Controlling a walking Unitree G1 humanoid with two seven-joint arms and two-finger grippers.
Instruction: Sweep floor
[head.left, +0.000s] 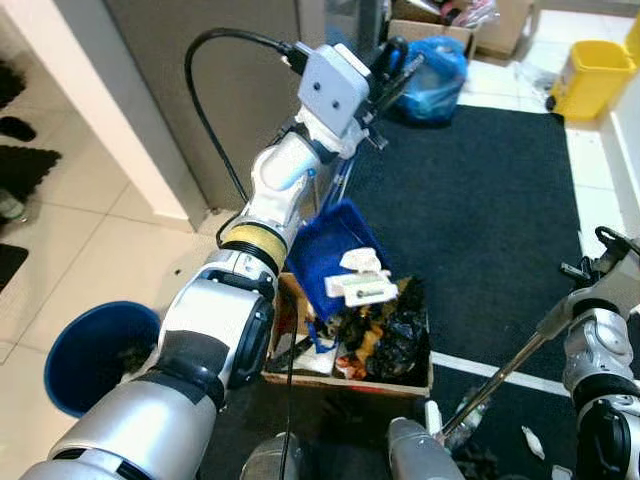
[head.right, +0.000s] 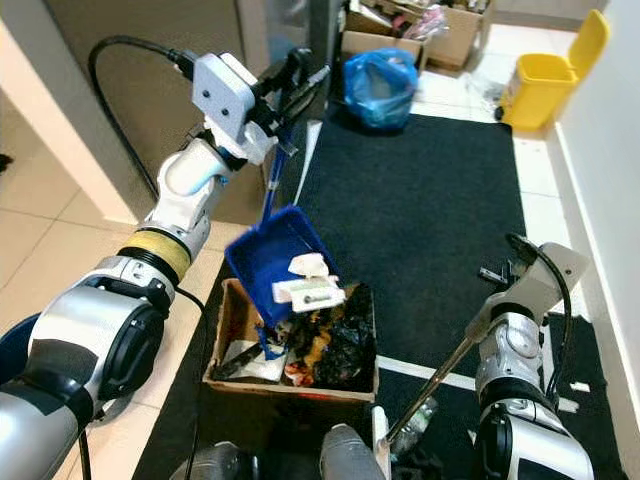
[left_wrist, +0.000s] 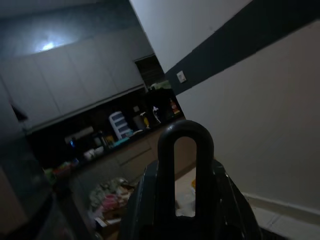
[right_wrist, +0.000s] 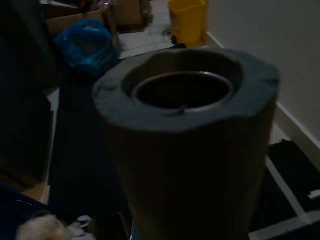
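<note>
My left gripper (head.left: 393, 62) is raised high and shut on the black loop handle (left_wrist: 185, 165) of a blue dustpan (head.left: 328, 243). The pan hangs tilted over a cardboard box (head.left: 345, 378) full of dark rubbish. White paper scraps (head.left: 360, 283) lie at the pan's lower lip, above the box. At the lower right my right gripper (head.left: 608, 262) is shut on the broom handle (head.left: 500, 375), a metal pole slanting down towards the floor near the box. Its foam grip end (right_wrist: 190, 150) looms large in the right wrist view.
A black carpet (head.left: 480, 200) runs ahead, with a white scrap (head.left: 533, 442) on it near the broom. A blue bucket (head.left: 90, 355) stands on the tiles at left. Behind are a blue plastic bag (head.left: 435, 72), a yellow bin (head.left: 590, 75) and a grey cabinet (head.left: 200, 90).
</note>
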